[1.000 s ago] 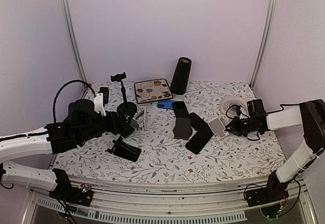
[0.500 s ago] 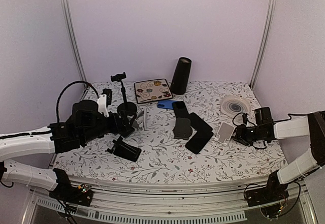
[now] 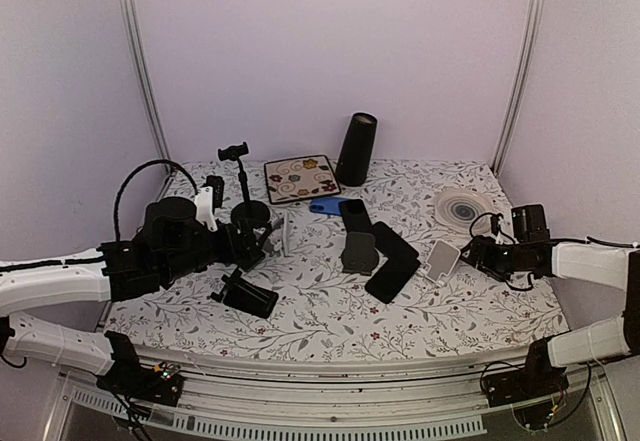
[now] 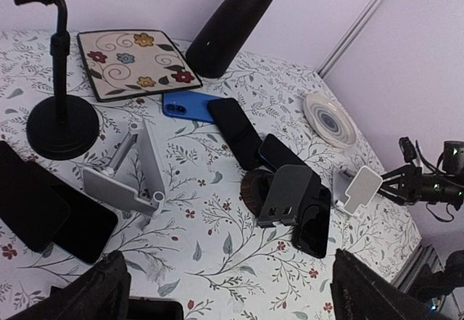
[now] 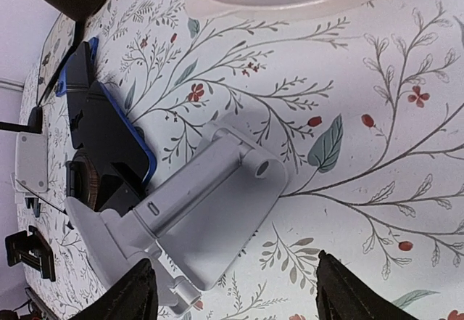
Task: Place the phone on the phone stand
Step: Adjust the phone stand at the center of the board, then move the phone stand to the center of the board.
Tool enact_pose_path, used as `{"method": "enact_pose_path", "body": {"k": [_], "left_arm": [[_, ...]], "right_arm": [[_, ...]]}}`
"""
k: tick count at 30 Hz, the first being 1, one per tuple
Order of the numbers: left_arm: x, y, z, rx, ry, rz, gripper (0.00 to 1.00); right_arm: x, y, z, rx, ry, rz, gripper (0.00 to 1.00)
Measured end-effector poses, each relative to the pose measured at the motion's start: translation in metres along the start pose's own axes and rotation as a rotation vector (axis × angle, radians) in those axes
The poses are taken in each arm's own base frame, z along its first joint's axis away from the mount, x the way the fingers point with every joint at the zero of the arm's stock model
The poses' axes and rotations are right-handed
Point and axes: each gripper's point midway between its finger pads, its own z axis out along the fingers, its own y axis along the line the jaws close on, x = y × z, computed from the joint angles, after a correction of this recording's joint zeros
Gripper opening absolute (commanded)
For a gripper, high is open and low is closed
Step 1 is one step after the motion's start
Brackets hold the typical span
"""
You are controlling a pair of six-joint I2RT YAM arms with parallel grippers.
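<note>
A white phone stand point(image 3: 441, 258) rests on the flowered table, right of a long black phone point(image 3: 392, 261) that lies flat. My right gripper point(image 3: 478, 256) sits just right of this stand, open and not touching it. In the right wrist view the stand point(image 5: 203, 211) lies just ahead of my open right gripper point(image 5: 243, 294). A black stand point(image 3: 358, 251) leans at the table's middle. A blue phone point(image 3: 325, 205) and a black phone point(image 3: 353, 213) lie behind it. My left gripper point(image 4: 232, 298) is open and holds nothing, near a folded white stand point(image 4: 134, 171).
A tripod holder point(image 3: 240, 176), a flowered tile point(image 3: 301, 178) and a black cylinder speaker point(image 3: 355, 149) stand at the back. A white plate point(image 3: 462, 206) lies at the back right. Another black phone point(image 3: 250, 296) lies near the left arm.
My right gripper has opened and let go of the white stand. It has drawn back to the right, and the stand stays on the table. The left arm has barely shifted.
</note>
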Motion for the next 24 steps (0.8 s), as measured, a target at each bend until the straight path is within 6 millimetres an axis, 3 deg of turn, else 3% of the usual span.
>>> {"method": "enact_pose_path", "body": {"k": [6,8,12,18,24], "left_arm": [[0.005,-0.001,0.005,0.007,0.019,0.004,0.97],[0.008,-0.002,0.007,0.009,0.029,0.006,0.97],[0.011,-0.004,0.010,0.016,0.043,0.007,0.97],[0.011,-0.008,0.011,0.031,0.047,0.006,0.97],[0.010,-0.010,0.011,0.043,0.049,0.004,0.97]], "right_arm": [[-0.026,0.019,-0.025,-0.002,-0.098,-0.057,0.80],[-0.040,0.035,-0.035,-0.001,-0.141,-0.099,0.80],[-0.041,0.069,-0.039,-0.020,-0.151,-0.185,0.81],[-0.031,0.118,-0.036,-0.078,-0.124,-0.276,0.82],[0.003,0.144,-0.001,-0.112,-0.004,-0.308,0.82]]}}
